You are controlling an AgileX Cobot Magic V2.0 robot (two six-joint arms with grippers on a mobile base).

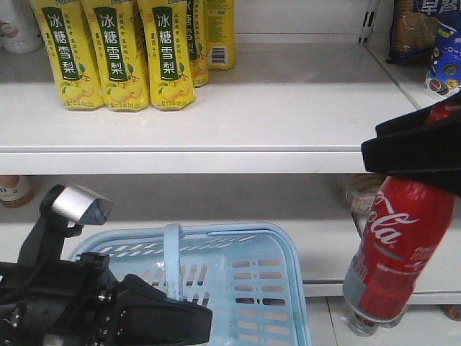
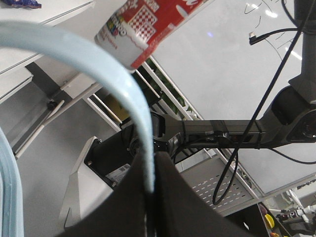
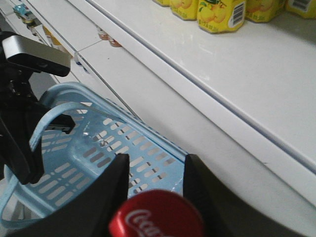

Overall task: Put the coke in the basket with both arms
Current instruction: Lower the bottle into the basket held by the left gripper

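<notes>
Red coke (image 1: 396, 245) clamped at the neck in the right claw (image 1: 414, 151), hanging tilted in the air just right of the light blue basket (image 1: 270, 288), outside its rim. Left claw (image 2: 150, 195) pinched tight on the strap handle (image 2: 123, 84). Swing the bottle left until above the open top, clear of the handle; hold the basket level; lower it well inside before letting go.
</notes>
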